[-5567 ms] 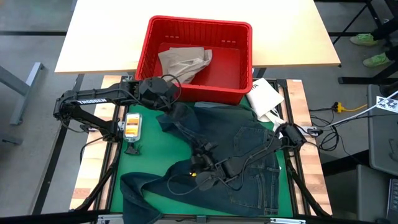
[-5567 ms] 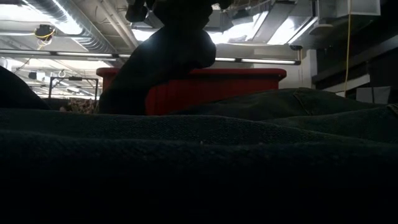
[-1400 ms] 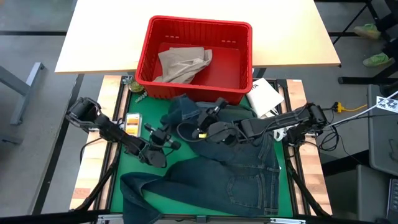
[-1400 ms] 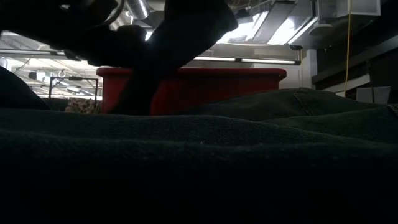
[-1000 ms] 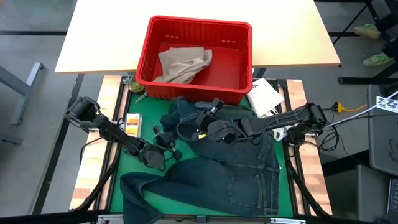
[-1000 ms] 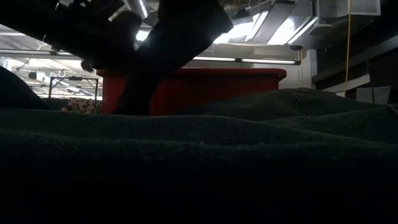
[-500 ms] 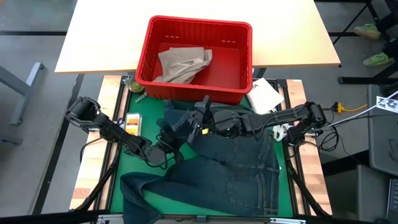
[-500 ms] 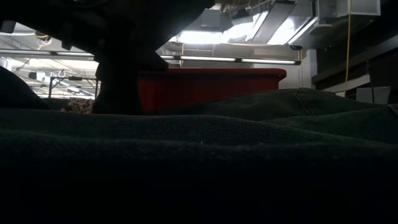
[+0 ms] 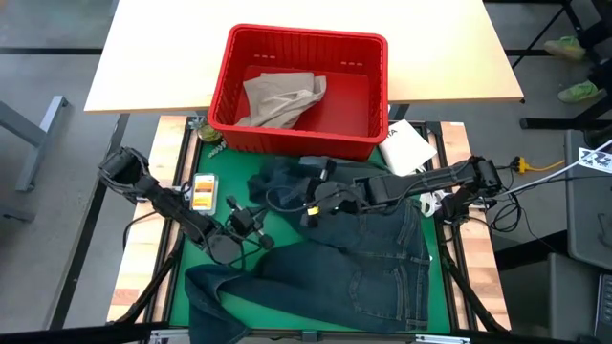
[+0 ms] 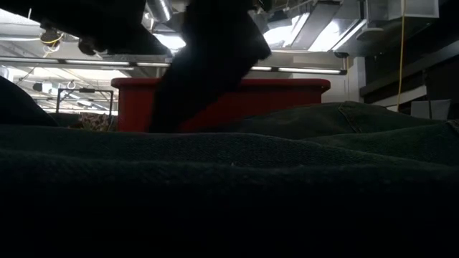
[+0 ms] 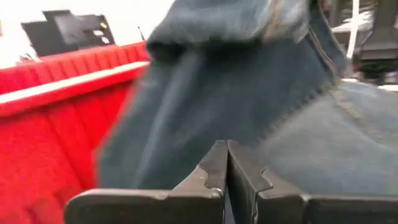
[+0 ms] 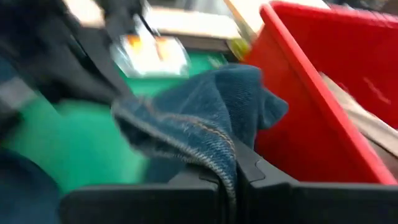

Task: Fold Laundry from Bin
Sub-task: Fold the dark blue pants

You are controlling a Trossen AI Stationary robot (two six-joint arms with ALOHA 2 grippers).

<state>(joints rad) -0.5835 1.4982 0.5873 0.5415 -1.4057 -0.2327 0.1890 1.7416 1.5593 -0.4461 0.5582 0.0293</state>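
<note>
Overhead, I see the green mat [image 9: 220, 277] covering the work table, with the dark blue jeans [image 9: 373, 268] spread over most of its near and right part, one leg trailing toward the left near corner. Behind the mat, the red bin [image 9: 368, 96] sits at the edge of the pale tabletop [image 9: 163, 57], and the tan khaki trousers [image 9: 282, 98] lie crumpled in its left half. Just right of the bin rests a white packet [image 9: 406, 148].

My right gripper [image 9: 308, 212] reaches in from the right, low over the mat just in front of the bin. Its fingers are pinched together on a raised fold of the jeans, and the wrist camera shows denim bunched over the closed tips beside the bin's wall. My left gripper [image 9: 251, 225] sits just left of that fold, fingers pressed fully together; it looks empty, though the blur makes me less than sure. A small orange-and-white card [image 9: 202, 190] lies near the left arm.
</note>
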